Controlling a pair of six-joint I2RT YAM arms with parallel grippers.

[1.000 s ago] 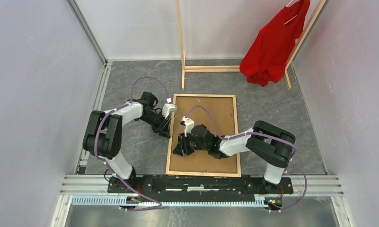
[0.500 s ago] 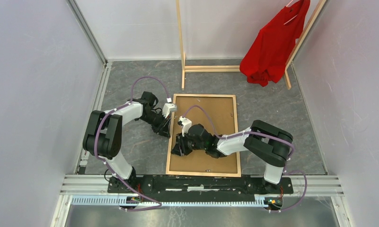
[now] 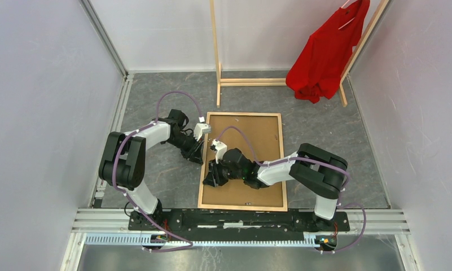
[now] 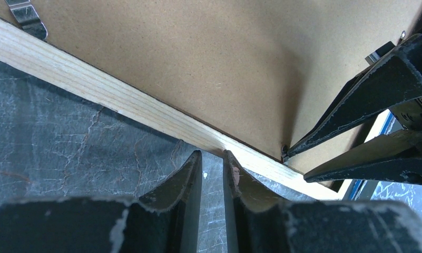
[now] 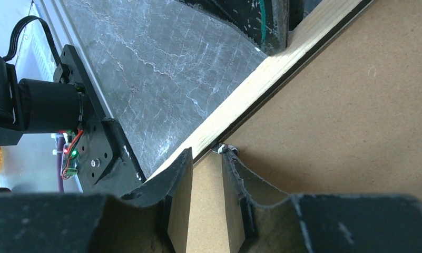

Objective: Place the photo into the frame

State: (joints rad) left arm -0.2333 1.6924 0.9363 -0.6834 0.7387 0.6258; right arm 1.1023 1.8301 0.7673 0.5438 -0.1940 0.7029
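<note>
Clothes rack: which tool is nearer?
Left. Left tool sits outside the frame's left rail, nearer the clothes rack; right tool is over the backing board, further toward the bases.

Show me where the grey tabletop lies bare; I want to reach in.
Bare grey tabletop lies between the light wooden frame's right rail and the right wall, past the right arm, and at rear left, between the left wall and the left arm. Crowded: the frame's left rail, where the left gripper and right gripper meet.
</note>
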